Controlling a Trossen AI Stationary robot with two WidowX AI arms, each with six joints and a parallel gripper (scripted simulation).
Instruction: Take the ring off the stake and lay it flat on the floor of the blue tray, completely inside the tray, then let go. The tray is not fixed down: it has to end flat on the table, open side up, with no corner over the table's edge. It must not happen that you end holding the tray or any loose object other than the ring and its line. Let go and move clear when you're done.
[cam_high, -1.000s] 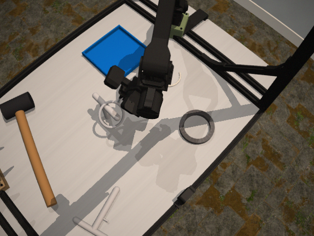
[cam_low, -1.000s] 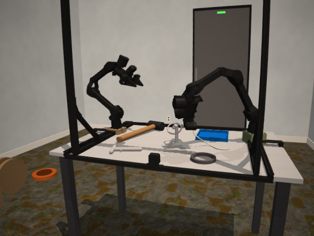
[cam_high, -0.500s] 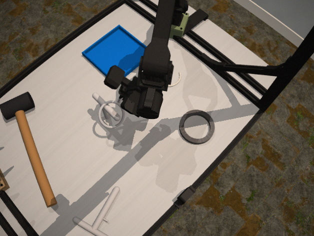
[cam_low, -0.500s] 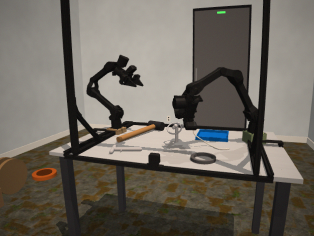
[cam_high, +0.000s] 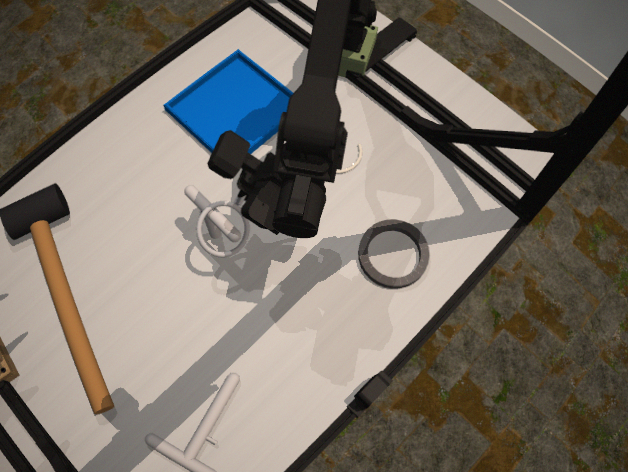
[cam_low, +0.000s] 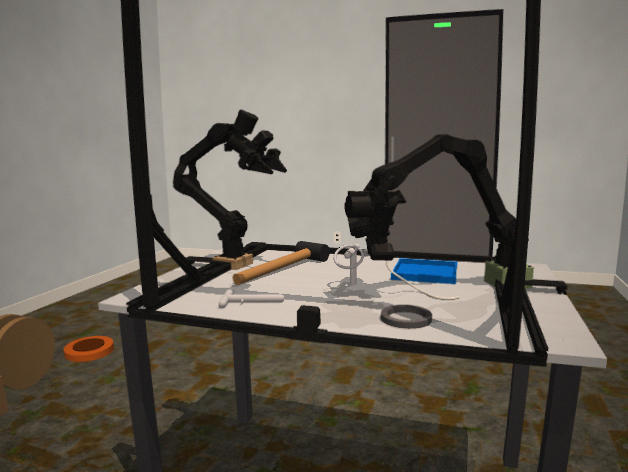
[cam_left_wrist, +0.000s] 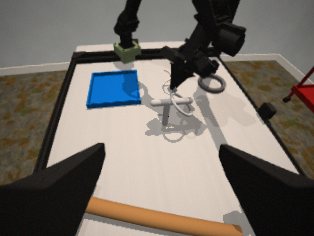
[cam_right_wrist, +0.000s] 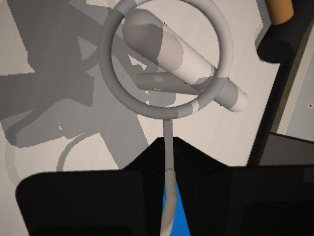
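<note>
A thin pale grey ring (cam_high: 199, 231) (cam_low: 348, 268) (cam_right_wrist: 106, 57) loops around one arm of the crossbar of the upright stake (cam_high: 218, 218) (cam_low: 353, 276) (cam_left_wrist: 162, 102) (cam_right_wrist: 185, 60). A thin stem runs from it into a pale cord (cam_high: 359, 157) (cam_low: 426, 293) (cam_right_wrist: 171, 200). My right gripper (cam_left_wrist: 171, 89) (cam_right_wrist: 167, 143) is shut on the stem beside the ring; its tips are hidden in the top view. My left gripper (cam_low: 278, 171) (cam_left_wrist: 163, 149) is open and empty, high above the table. The blue tray (cam_high: 218, 101) (cam_low: 425, 272) (cam_left_wrist: 112, 90) lies flat, open side up, part hidden by the right arm in the top view.
A mallet (cam_high: 71, 314) (cam_low: 271, 266) (cam_left_wrist: 165, 218) lies on the left arm's side. A thick dark ring (cam_high: 364, 256) (cam_low: 406, 324) lies near the frame's long edge. A pale T-shaped piece (cam_high: 210, 418) (cam_low: 258, 298) with a small peg lies flat. The black frame borders the table.
</note>
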